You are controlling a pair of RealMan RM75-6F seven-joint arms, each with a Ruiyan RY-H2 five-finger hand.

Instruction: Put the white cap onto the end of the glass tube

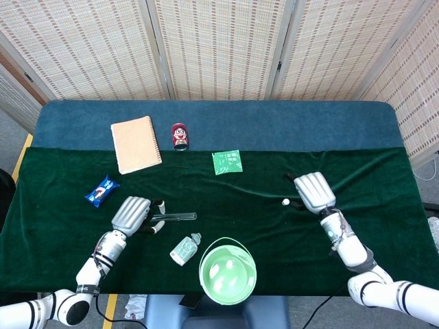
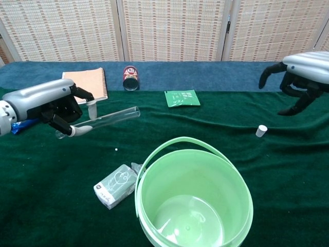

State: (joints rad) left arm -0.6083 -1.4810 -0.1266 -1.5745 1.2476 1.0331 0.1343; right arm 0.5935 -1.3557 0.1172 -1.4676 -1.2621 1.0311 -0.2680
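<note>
Even, bright light is falling from overhead in both views; shadows are staying faint on the dark green cloth point(image 1: 226, 199); nothing is glaring; the bucket point(image 2: 194, 198) is looking slightly soft up close.

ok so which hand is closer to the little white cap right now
Right. The right hand hovers just above and beside the white cap without touching it, fingers apart. The left hand is far across the table, holding the glass tube.
</note>
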